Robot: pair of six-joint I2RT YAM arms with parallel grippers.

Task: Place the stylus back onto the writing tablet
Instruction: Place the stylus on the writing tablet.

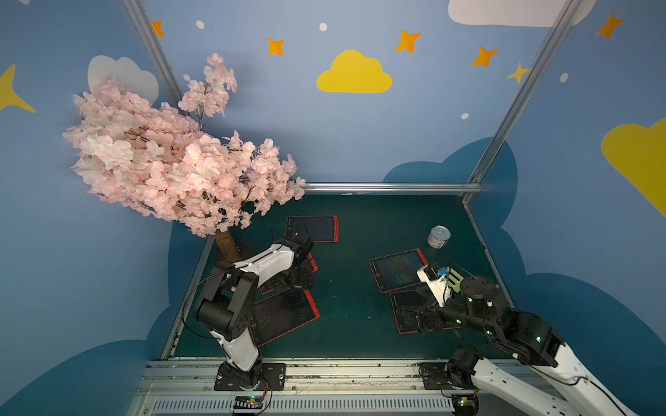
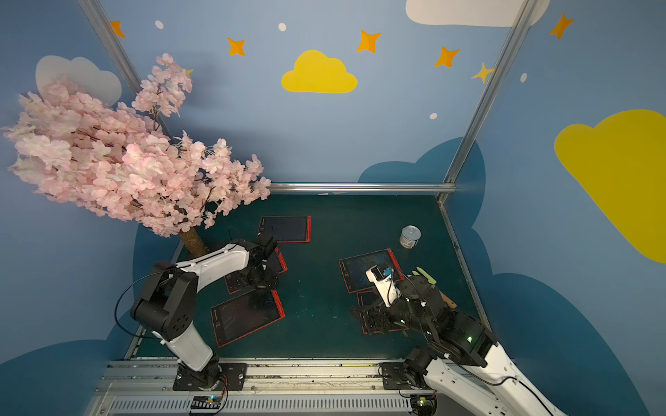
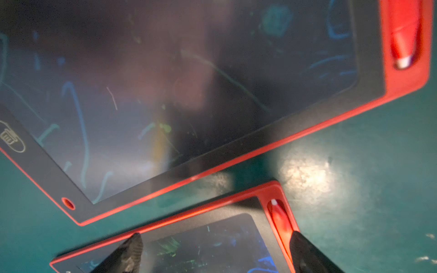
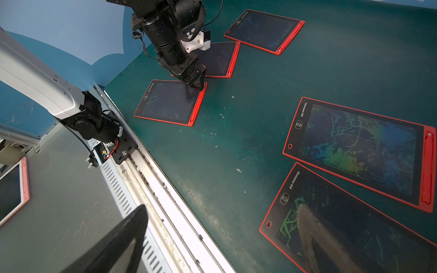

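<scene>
Left tool [image 3: 215, 236] spread, empty | right tool [image 4: 222, 208] same | near tablet [image 3: 212, 248] slot: stylus [image 3: 280, 219] | far tablet [image 3: 189, 94] slot: stylus [image 3: 402, 35]

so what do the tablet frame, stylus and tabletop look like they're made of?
Tablet frame: red moulded plastic, matte, going by rounded edges and even colour. Stylus: likely glossy red plastic with a white tip; it shows highlights. Tabletop: green mat or coated board, scuffed, sheen under glare; can't tell which.

Stylus [image 3: 280, 219]: red, white tip, lying in the tablet's edge slot.
Tablet [image 3: 212, 245]: black scribbled screen, red frame, flat on the table [image 1: 353, 299], front left [image 1: 284, 317].
</scene>
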